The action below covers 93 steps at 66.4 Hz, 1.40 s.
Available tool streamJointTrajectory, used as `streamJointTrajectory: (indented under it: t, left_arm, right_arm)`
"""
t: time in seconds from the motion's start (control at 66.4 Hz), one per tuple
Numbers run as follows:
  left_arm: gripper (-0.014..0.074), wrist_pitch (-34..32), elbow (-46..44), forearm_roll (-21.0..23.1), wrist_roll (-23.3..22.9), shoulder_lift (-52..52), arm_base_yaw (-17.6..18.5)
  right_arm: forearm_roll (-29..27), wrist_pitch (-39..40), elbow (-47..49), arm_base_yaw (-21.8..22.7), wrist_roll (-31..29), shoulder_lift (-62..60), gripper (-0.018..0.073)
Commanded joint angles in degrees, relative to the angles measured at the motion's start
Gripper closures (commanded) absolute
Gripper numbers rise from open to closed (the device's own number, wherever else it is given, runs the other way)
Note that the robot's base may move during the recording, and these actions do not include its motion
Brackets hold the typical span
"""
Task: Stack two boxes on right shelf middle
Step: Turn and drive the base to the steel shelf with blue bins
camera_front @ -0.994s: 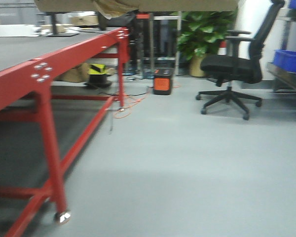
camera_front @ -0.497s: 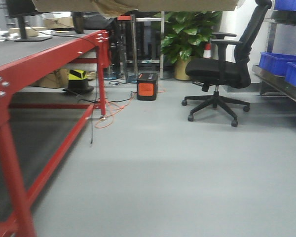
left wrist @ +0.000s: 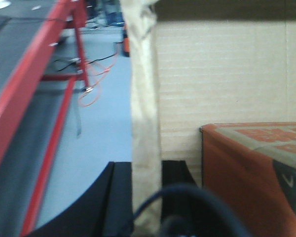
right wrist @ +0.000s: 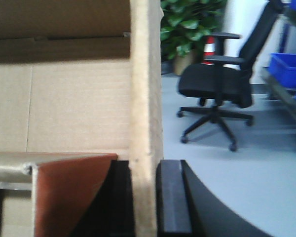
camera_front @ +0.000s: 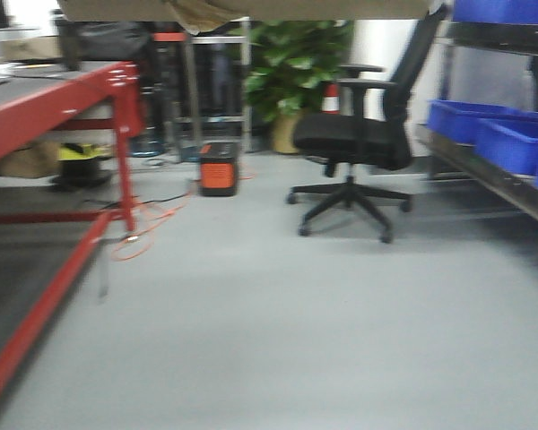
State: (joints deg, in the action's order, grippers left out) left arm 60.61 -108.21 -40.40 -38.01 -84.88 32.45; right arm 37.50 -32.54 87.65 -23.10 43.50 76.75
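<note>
In the front view, we see only the underside of the large cardboard box (camera_front: 341,9), a tan strip along the top edge, high above the floor. At the right, blue bins (camera_front: 507,143) stand on the right shelf (camera_front: 520,204), and the blur hides what is in them. The box is well apart from this shelf.

In the left wrist view, the left gripper (left wrist: 145,197) has one side wall of the large box between its two black fingers (left wrist: 119,197), which are clamped on it. Inside the box lies a smaller reddish box (left wrist: 246,173), just beside the inner finger.

In the right wrist view, the right gripper (right wrist: 145,197) is pressed in the same way on another wall, one finger on each side. The reddish box (right wrist: 69,192) lies inside, just beside the inner finger.
</note>
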Motion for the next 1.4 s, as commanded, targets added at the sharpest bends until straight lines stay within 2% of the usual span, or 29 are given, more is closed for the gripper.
streamJointTrajectory:
  t: [0.0, 1.385]
  left_arm:
    - [0.0708, -1.7, -0.6, -1.4, -0.1, 0.6, -0.2]
    - [0.0708, -1.7, -0.6, -1.4, -0.1, 0.6, -0.2]
  right_arm:
    - [1.5, 4.7, 0.9, 0.1, 0.3, -1.0, 0.0727]
    - [1.5, 4.7, 0.9, 0.1, 0.3, -1.0, 0.0727]
